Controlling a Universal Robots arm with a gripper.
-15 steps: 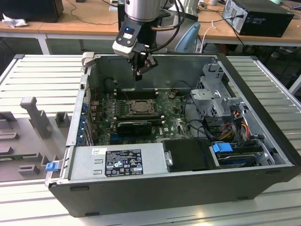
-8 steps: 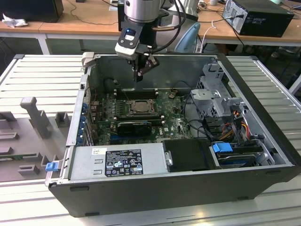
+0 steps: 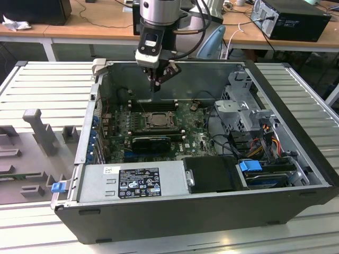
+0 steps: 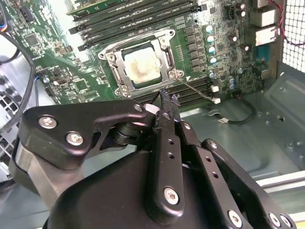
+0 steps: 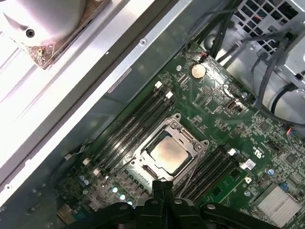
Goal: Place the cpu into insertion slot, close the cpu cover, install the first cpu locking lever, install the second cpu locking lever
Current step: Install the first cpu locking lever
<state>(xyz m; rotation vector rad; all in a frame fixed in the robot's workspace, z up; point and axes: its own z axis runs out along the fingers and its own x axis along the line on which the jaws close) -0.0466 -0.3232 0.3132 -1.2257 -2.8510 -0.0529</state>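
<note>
Your gripper (image 3: 158,83) hangs inside the open computer case (image 3: 159,211), well above the green motherboard (image 3: 197,135), and its jaws are pressed together with nothing between them. Both wrist views put the fingertips (image 5: 162,186) above the edge of the socket but not touching it. Look at the cpu (image 4: 141,69): it sits flat in the insertion slot (image 3: 145,123), pale metal top facing up, and the cpu cover (image 4: 167,56) looks to be lying down around it, framing the chip through its square cutout. You're dealing with a light, stiff little plate, smooth on top and likely slippery. Judge it fragile underneath, where the contacts meet the socket, so any hold belongs on two opposite edges, kept level, never on the face. The cover is thin sheet metal and would bend if it were pushed off-square.
</note>
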